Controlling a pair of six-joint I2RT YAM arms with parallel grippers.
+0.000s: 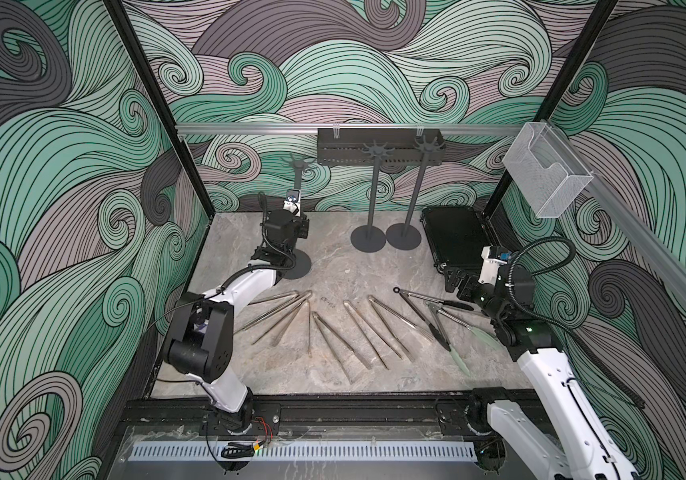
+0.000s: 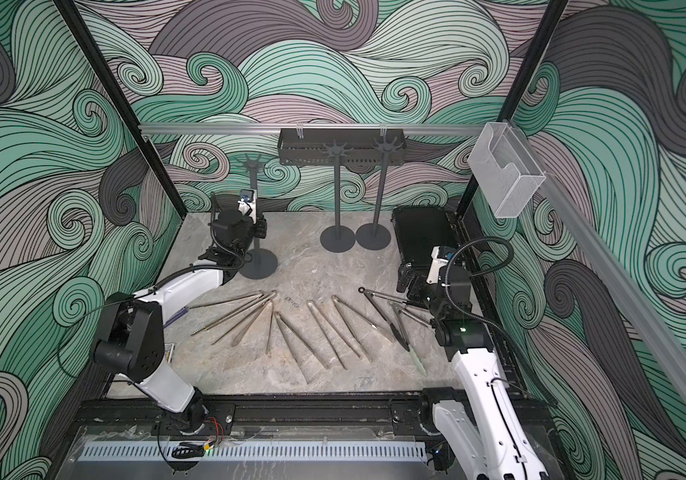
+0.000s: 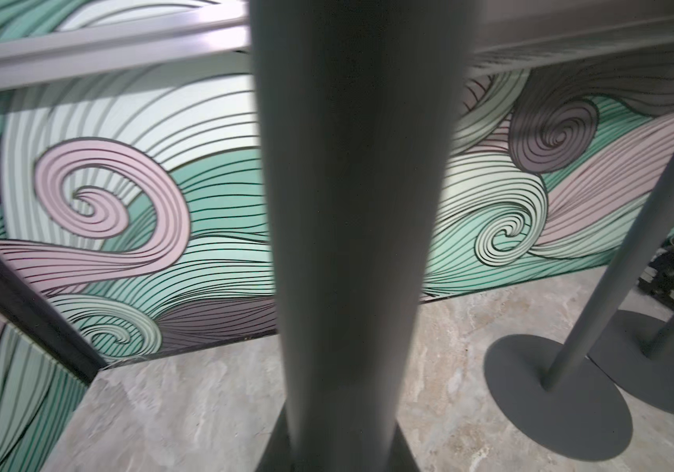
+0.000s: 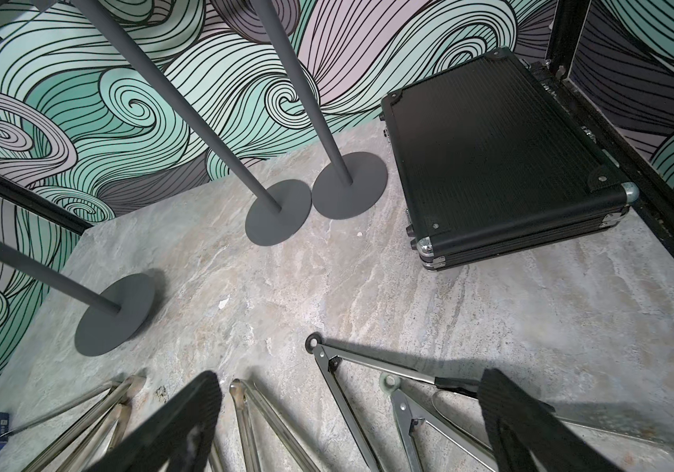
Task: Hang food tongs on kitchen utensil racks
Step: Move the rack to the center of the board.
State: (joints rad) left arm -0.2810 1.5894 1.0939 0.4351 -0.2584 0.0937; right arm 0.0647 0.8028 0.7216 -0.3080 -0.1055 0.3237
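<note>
Bracing is judged in hand: rack pole (image 1: 299, 185) farthest from black case (image 1: 455, 237) is grasped by left pincer (image 1: 303, 227). Right pincer (image 4: 349, 375) is poised released over tongs (image 4: 372, 361) lying unhung beside that case. A descent onto one is called for next.

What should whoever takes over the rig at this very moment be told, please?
Left tool: appears shut on the pole of the left rack.
Right tool: open and empty, hovering over the black-tipped tongs.
Things: those and the other tongs lie fanned on the table. The middle rack and right rack stand side by side near the back wall.
Done: nothing hung; the hooks on all three racks are bare.
Left: pick up and hang every pair.
</note>
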